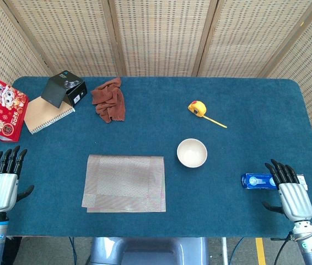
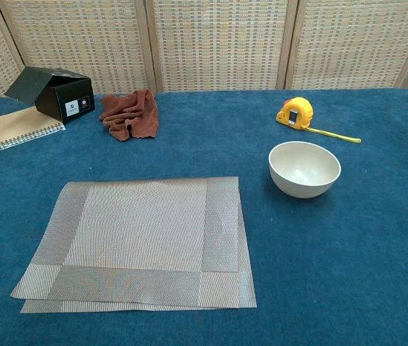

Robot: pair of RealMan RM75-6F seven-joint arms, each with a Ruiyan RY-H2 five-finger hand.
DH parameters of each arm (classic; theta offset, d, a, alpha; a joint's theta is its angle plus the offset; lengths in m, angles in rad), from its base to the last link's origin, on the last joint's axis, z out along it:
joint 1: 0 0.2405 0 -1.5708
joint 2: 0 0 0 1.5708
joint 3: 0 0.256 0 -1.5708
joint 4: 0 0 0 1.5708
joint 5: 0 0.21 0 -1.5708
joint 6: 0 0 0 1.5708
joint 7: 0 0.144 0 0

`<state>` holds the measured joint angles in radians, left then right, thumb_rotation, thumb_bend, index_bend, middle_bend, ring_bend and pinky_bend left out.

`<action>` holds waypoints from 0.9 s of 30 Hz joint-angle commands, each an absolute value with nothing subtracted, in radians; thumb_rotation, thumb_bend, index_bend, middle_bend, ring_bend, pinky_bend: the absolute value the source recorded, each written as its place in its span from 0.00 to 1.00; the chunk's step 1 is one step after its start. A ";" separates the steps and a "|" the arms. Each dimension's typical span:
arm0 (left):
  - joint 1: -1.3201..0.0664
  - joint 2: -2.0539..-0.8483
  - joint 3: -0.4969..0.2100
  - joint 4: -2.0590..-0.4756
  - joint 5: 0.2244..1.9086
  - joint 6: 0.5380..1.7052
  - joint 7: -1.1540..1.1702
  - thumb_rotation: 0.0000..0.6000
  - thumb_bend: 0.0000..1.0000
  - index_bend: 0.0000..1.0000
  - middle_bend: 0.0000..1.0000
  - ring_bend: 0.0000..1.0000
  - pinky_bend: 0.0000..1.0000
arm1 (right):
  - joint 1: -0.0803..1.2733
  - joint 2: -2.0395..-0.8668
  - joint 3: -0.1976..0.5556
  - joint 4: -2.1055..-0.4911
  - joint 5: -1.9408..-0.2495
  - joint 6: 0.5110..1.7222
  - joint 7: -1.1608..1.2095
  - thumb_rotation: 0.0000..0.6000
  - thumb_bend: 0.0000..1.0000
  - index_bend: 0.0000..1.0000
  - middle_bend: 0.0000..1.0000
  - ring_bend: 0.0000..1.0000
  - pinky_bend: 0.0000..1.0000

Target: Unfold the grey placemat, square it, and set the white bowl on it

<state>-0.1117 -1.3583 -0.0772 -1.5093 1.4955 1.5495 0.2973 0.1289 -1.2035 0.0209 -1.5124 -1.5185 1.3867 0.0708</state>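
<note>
The grey placemat lies folded in two on the blue table, its layers slightly offset; the chest view shows the placemat with a lower layer peeking out at the front and right. The empty white bowl stands upright to the mat's right, apart from it, and appears as the bowl in the chest view. My left hand hovers at the table's front left edge with fingers straight and apart, holding nothing. My right hand is at the front right edge, fingers extended, empty.
A rust-brown cloth, a black box on a spiral notebook and a red booklet sit at the back left. A yellow tape measure lies behind the bowl. A blue packet lies by my right hand.
</note>
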 commanded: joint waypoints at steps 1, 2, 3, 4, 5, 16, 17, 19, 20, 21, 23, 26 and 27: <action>-0.112 -1.357 -0.078 -1.510 1.496 1.550 0.296 1.00 0.10 0.03 0.00 0.00 0.00 | 0.129 -1.203 0.021 -1.513 -1.519 1.387 0.071 1.00 0.09 0.01 0.00 0.00 0.00; -0.112 -1.357 -0.078 -1.511 1.496 1.551 0.295 1.00 0.10 0.03 0.00 0.00 0.00 | 0.128 -1.203 0.020 -1.513 -1.521 1.388 0.071 1.00 0.09 0.01 0.00 0.00 0.00; -0.112 -1.357 -0.078 -1.511 1.496 1.551 0.295 1.00 0.10 0.03 0.00 0.00 0.00 | 0.128 -1.203 0.020 -1.513 -1.522 1.389 0.071 1.00 0.09 0.01 0.00 0.00 0.00; -0.112 -1.357 -0.078 -1.512 1.496 1.551 0.296 1.00 0.10 0.03 0.00 0.00 0.00 | 0.128 -1.203 0.020 -1.513 -1.523 1.391 0.071 1.00 0.09 0.01 0.00 0.00 0.00; -0.112 -1.357 -0.078 -1.512 1.496 1.551 0.296 1.00 0.10 0.03 0.00 0.00 0.00 | 0.128 -1.203 0.020 -1.513 -1.524 1.391 0.071 1.00 0.09 0.01 0.00 0.00 0.00; -0.114 -1.361 -0.069 -1.513 1.508 1.548 0.307 1.00 0.10 0.03 0.00 0.00 0.00 | 0.126 -1.200 0.018 -1.517 -1.530 1.397 0.075 1.00 0.09 0.01 0.00 0.00 0.00; -0.114 -1.361 -0.069 -1.512 1.507 1.547 0.307 1.00 0.10 0.03 0.00 0.00 0.00 | 0.126 -1.200 0.018 -1.517 -1.529 1.396 0.075 1.00 0.09 0.01 0.00 0.00 0.00; -0.115 -1.362 -0.069 -1.510 1.507 1.544 0.305 1.00 0.10 0.03 0.00 0.00 0.00 | 0.125 -1.200 0.018 -1.516 -1.528 1.396 0.073 1.00 0.09 0.01 0.00 0.00 0.00; -0.116 -1.362 -0.069 -1.510 1.507 1.543 0.305 1.00 0.10 0.03 0.00 0.00 0.00 | 0.125 -1.200 0.018 -1.517 -1.528 1.397 0.073 1.00 0.09 0.01 0.00 0.00 0.00; -0.117 -1.361 -0.067 -1.509 1.509 1.542 0.304 1.00 0.10 0.03 0.00 0.00 0.00 | 0.125 -1.200 0.018 -1.517 -1.529 1.397 0.073 1.00 0.09 0.01 0.00 0.00 0.00; -0.118 -1.360 -0.064 -1.510 1.514 1.540 0.303 1.00 0.10 0.03 0.00 0.00 0.00 | 0.125 -1.200 0.017 -1.517 -1.531 1.398 0.072 1.00 0.09 0.01 0.00 0.00 0.00; -0.120 -1.355 -0.057 -1.511 1.523 1.536 0.303 1.00 0.10 0.03 0.00 0.00 0.00 | 0.124 -1.201 0.014 -1.515 -1.533 1.396 0.069 1.00 0.09 0.01 0.00 0.00 0.00; -0.120 -1.354 -0.055 -1.512 1.526 1.535 0.302 1.00 0.10 0.03 0.00 0.00 0.00 | 0.124 -1.201 0.014 -1.515 -1.533 1.396 0.069 1.00 0.09 0.01 0.00 0.00 0.00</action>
